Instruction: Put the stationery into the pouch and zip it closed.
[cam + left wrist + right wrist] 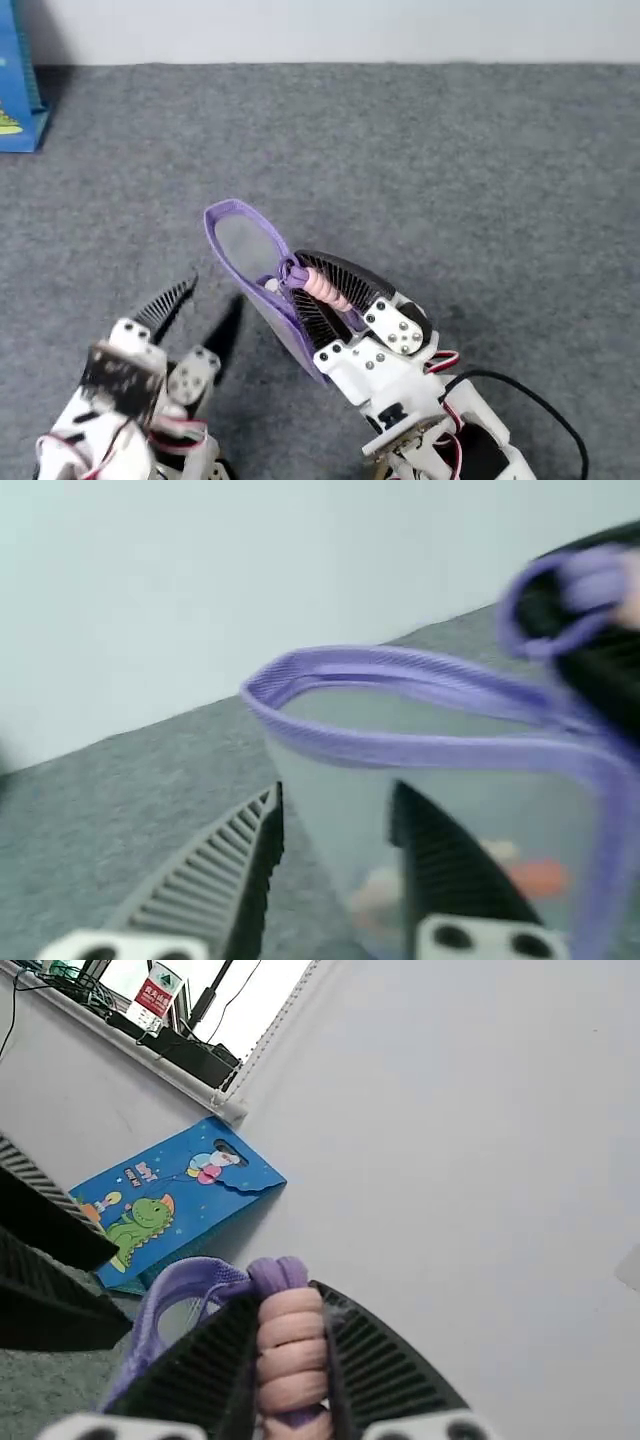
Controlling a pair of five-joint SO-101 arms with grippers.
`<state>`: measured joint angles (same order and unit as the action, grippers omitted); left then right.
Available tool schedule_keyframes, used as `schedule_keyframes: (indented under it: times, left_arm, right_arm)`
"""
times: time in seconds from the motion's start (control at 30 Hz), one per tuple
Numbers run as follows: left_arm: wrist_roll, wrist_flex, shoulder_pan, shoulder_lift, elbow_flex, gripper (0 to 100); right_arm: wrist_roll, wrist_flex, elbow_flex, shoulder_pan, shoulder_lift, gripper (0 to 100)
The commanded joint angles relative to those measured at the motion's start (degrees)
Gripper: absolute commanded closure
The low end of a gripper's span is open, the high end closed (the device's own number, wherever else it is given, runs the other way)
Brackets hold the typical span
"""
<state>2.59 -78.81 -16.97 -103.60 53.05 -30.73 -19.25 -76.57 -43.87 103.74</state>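
In the high view, the purple pouch (245, 245) is held up over the middle of the grey bench (450, 150). The right gripper (297, 280), coming in from the lower right, is clamped on the pink zip pull (325, 287) at the pouch's near end. The left gripper (213, 292) sits at the lower left with its fingers apart, just beside the pouch's flank and holding nothing. No loose stationery lies on the bench here. A blue gift bag (18, 100) stands at the upper left edge.

In the left wrist view, the pouch's purple rim (400, 665) runs across the centre as two bands with a gap between them, so the mouth looks unzipped along most of its length. Orange and pale shapes (530, 875) show through the clear wall at the lower right. I judge these to be the stationery, already inside. The spread fingers sit at the bottom of the frame, and I cannot tell whether either one touches the pouch.

In the right wrist view, the fingers pinch the ribbed pink pull at bottom centre, with its purple loop (275, 1272) just above.

Loading appears done. What is left is drawing the zip closed.
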Motion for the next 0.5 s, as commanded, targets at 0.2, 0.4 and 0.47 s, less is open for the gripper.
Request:
schedule_keyframes:
  times: [0.2, 0.4, 0.47]
  left_arm:
    - [-2.9, -8.44, -10.99, -0.26, -8.13, 73]
    - [-7.12, -10.55, -19.43, -0.18, -11.03, 72]
    - [-8.09, -8.97, -19.43, -0.18, -9.63, 72]
  right_arm:
    - [0.26, 0.66, 3.16, -4.79, -0.04, 99.1]
    - [0.53, 2.07, 2.99, -6.11, -0.04, 99.1]
    - [0.62, 2.07, 2.99, -6.81, -0.04, 99.1]
